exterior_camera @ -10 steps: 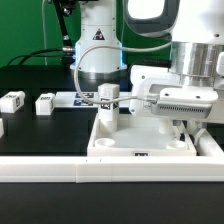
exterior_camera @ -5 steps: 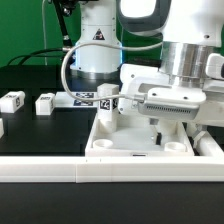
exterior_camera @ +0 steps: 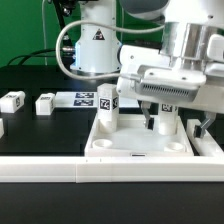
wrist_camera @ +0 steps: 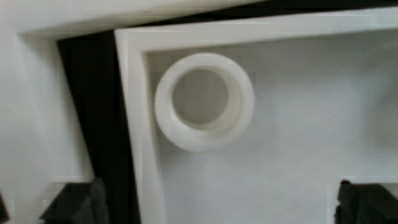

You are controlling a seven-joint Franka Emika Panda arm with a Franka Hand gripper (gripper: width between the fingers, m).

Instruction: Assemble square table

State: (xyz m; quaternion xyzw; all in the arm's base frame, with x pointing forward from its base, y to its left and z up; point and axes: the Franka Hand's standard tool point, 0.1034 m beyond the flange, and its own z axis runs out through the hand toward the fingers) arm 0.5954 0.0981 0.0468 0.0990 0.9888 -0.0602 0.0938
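Observation:
The square table slab (exterior_camera: 122, 150) lies flat, rim up, at the front of the exterior view, with a tag on its near side. One white leg (exterior_camera: 107, 106) stands upright in its far corner toward the exterior view's left. My gripper (exterior_camera: 176, 127) hangs open over the slab's far part toward the exterior view's right, apart from that leg and holding nothing. In the wrist view the slab (wrist_camera: 302, 150) fills the frame with a round corner socket (wrist_camera: 205, 101), and my gripper (wrist_camera: 222, 208) shows only dark fingertips (wrist_camera: 71, 206) at the frame's corners.
Two loose legs (exterior_camera: 12, 100) (exterior_camera: 45, 102) lie on the black table toward the exterior view's left, a third (exterior_camera: 2, 128) at the frame edge. The marker board (exterior_camera: 84, 98) lies behind them. The long white border rail (exterior_camera: 40, 172) runs along the front. The robot base (exterior_camera: 92, 50) stands behind.
The jaws have gone from shut to wide open. The wrist has shifted and risen a little over the slab. The upright leg has stayed in its corner.

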